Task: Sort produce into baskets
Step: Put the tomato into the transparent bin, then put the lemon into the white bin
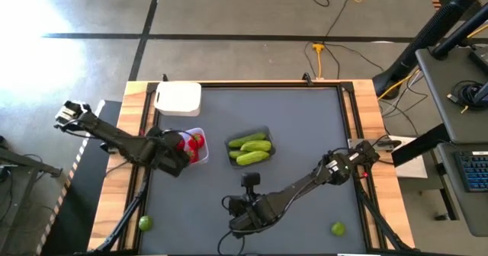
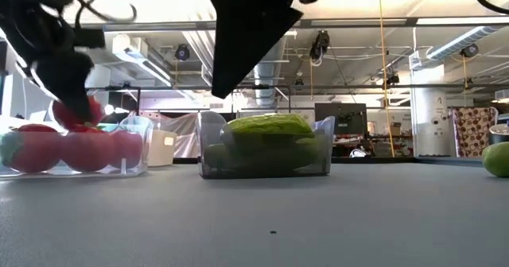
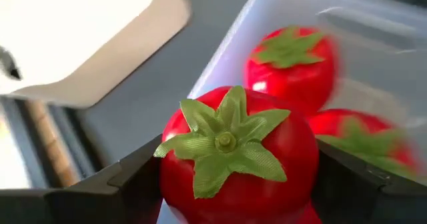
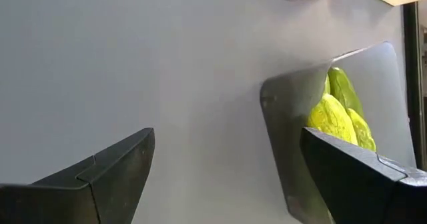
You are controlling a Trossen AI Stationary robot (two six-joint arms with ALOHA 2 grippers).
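My left gripper (image 1: 181,148) is shut on a red fruit with a green top (image 3: 237,164) over the clear basket (image 1: 200,134). Several more red fruits (image 3: 290,61) lie in that basket. My right gripper (image 1: 242,219) is open and empty above the table's near middle, and its fingers (image 4: 120,164) stand wide apart. The dark smoky basket (image 1: 250,149) holds several green cucumbers (image 4: 333,114). The white basket (image 1: 178,98) stands at the far left. Two green limes (image 1: 145,223) (image 1: 337,228) rest on the table near the front edge. My left gripper pinches the red fruit by its two opposite sides (image 3: 170,184) between its two fingers (image 3: 127,184), with the green top facing the wrist. The fingers slant down from the table's left. The fruit (image 2: 79,112) sits at the clear basket's rim height, over the other fruits; whether it touches them I cannot tell.
The grey mat has bare room right of the dark basket and along the front between the two limes. Wooden rails (image 1: 137,96) border the table on the left and right. One lime (image 2: 497,157) shows at the right of the low view.
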